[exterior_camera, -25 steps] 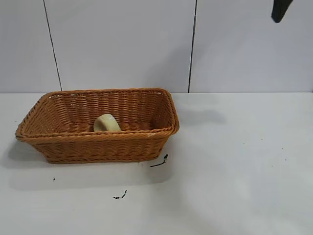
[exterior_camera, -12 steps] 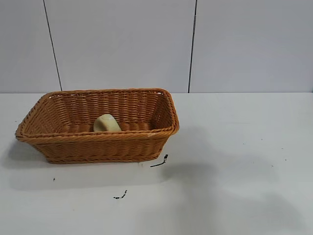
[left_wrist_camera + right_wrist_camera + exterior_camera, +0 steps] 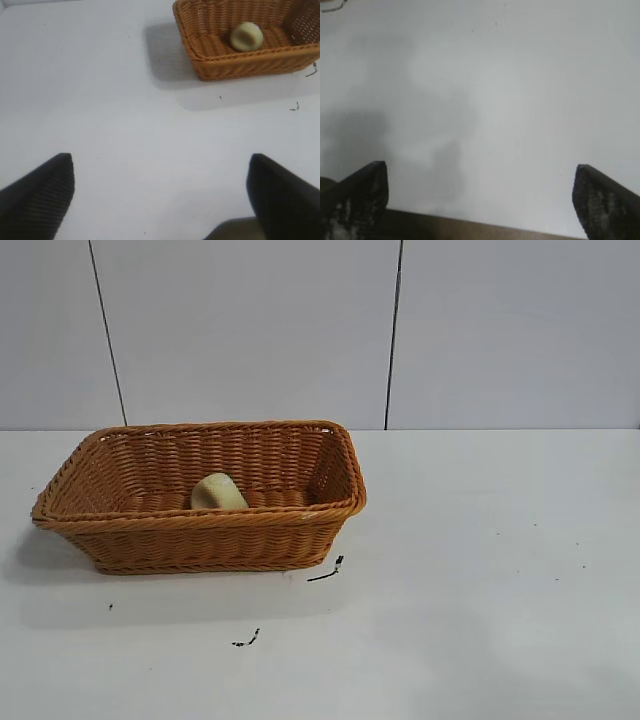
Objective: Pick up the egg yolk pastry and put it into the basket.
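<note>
The pastry [image 3: 218, 491] lies inside the basket [image 3: 200, 530], at 9 o'clock on the table [image 3: 480, 570], so the task looks finished; left gripper [image 3: 160, 195] and right gripper [image 3: 480, 200], fingers apart and empty, need only park.

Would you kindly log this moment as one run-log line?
egg yolk pastry: inside basket | left claw: open, empty, above table | right claw: open, empty | task: placed
</note>
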